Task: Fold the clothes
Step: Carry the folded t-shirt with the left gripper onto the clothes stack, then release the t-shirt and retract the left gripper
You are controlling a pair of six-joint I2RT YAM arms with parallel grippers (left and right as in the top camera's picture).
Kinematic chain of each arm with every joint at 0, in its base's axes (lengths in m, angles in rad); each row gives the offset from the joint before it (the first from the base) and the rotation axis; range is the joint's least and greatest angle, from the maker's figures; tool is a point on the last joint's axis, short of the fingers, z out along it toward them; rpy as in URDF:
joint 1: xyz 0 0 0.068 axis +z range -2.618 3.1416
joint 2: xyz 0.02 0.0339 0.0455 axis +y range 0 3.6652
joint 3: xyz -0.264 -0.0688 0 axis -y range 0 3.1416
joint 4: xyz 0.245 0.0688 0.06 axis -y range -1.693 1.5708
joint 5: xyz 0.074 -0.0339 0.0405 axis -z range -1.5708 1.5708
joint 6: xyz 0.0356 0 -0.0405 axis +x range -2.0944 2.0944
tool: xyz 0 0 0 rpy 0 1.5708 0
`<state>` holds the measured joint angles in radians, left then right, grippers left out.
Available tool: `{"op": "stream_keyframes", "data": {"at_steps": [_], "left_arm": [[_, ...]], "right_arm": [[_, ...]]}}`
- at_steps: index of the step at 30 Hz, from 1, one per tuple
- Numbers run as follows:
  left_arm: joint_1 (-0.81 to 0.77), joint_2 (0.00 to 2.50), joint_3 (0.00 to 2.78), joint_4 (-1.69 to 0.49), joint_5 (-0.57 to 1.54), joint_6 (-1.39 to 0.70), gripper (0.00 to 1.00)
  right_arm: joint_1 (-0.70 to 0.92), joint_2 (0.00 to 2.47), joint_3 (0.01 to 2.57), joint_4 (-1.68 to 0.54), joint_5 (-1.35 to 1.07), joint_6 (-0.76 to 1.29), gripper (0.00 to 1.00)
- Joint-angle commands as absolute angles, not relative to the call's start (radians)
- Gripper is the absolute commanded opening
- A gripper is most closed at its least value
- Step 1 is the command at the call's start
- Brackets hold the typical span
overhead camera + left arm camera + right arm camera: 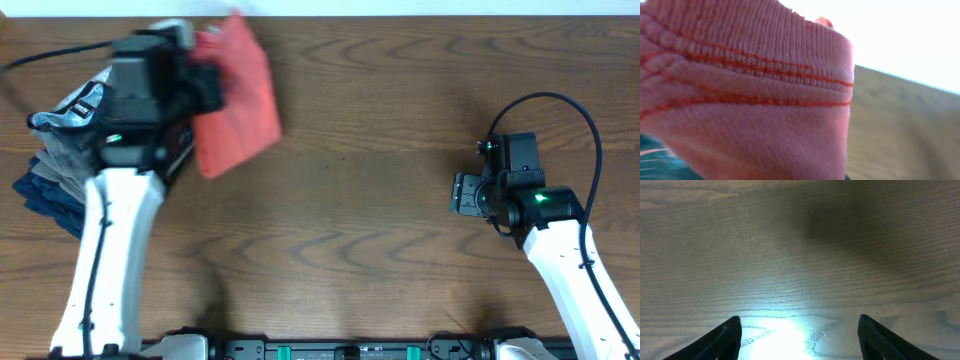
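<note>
The coral-red T-shirt (237,95) hangs folded from my left gripper (205,85) at the far left of the table, lifted above the wood. In the left wrist view its ribbed, stitched hem (745,95) fills the frame and hides my fingers. No lettering or crest shows. My right gripper (466,193) is at the right side of the table, far from the shirt. In the right wrist view it (800,335) is open and empty over bare wood.
A pile of grey and navy garments (55,150) lies at the left edge, partly under my left arm. The wooden table (380,230) stretches between the two arms. The table's far edge (400,17) runs along the top.
</note>
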<state>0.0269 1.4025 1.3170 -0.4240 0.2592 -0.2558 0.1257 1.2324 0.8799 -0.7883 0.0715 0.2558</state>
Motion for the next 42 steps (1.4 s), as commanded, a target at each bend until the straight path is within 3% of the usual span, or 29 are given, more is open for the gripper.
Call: {"op": "stream_keyframes", "data": {"at_steps": [1, 17, 18, 20, 21, 31, 42], "left_arm": [[0.140, 1.387, 1.327, -0.418, 0.241, -0.232, 0.06], [0.539, 1.607, 1.327, -0.345, 0.241, -0.233, 0.06], [0.556, 1.621, 1.327, -0.343, 0.242, -0.233, 0.24], [0.581, 1.643, 1.327, -0.344, 0.243, -0.233, 0.83], [0.591, 1.649, 1.327, -0.348, 0.253, -0.233, 0.99], [0.569, 1.529, 1.328, -0.337, 0.358, -0.232, 0.98], [0.177, 1.468, 1.328, -0.469, 0.350, -0.164, 0.98]], "right_arm": [[0.116, 1.221, 0.889, -0.790, 0.086, 0.269, 0.73], [0.116, 1.221, 0.889, -0.797, 0.086, 0.269, 0.73], [0.116, 1.221, 0.889, -0.798, 0.086, 0.269, 0.73], [0.116, 1.221, 0.889, -0.801, 0.086, 0.269, 0.73], [0.116, 1.221, 0.889, -0.802, 0.086, 0.269, 0.73], [0.116, 1.221, 0.889, -0.797, 0.086, 0.269, 0.74], [0.116, 1.238, 0.889, -0.693, -0.012, 0.284, 0.83]]}}
